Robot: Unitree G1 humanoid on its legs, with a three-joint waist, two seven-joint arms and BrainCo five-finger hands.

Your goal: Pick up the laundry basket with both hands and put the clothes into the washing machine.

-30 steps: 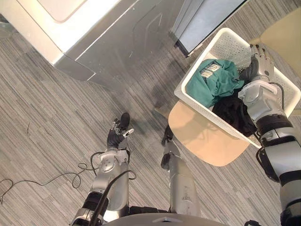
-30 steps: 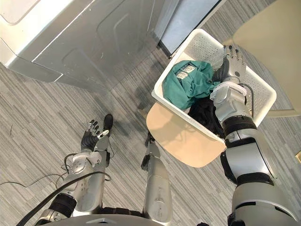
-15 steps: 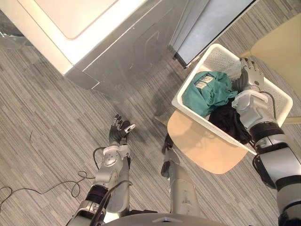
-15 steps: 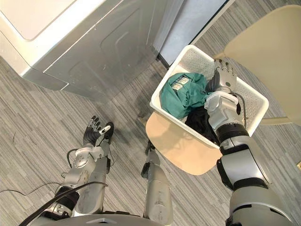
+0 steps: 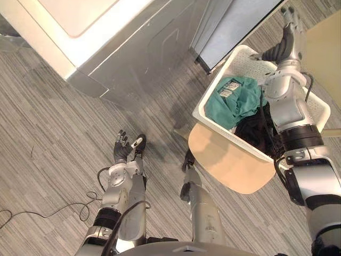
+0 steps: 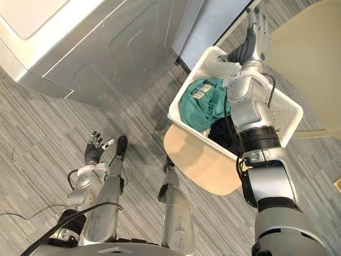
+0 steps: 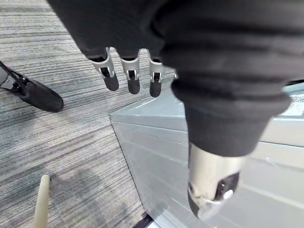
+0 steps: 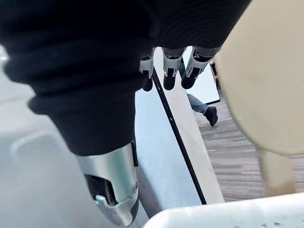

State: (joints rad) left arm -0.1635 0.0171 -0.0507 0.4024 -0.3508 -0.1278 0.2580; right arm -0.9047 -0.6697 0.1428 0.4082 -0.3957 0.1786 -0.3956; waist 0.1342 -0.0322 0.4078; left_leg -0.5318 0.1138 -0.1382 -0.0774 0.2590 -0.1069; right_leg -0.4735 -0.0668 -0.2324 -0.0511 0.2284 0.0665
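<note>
The white laundry basket [image 5: 230,137] rests on a round beige stool [image 5: 229,168] at my right. Inside lie a teal garment [image 5: 234,104] and a black garment [image 5: 256,130]. My right hand [image 5: 287,37] is raised above the basket's far corner, fingers straight, open and empty. In its wrist view those fingers [image 8: 166,71] point past the basket's rim [image 8: 228,213]. My left hand [image 5: 125,150] hovers low over the floor, fingers spread, open and holding nothing. The silver washing machine [image 5: 122,48] stands ahead at the left, its side panel [image 7: 228,142] close in the left wrist view.
A grey panel [image 5: 234,21] stands between the washing machine and the basket. A beige seat [image 5: 325,48] is just right of the basket. A person's leg and shoe [image 8: 202,107] show in the right wrist view. Striped grey carpet [image 5: 53,122] covers the floor.
My right hand has risen out of the basket, from beside the clothes to above its far corner, empty. My left hand has drifted slightly left. The camera has shifted a little.
</note>
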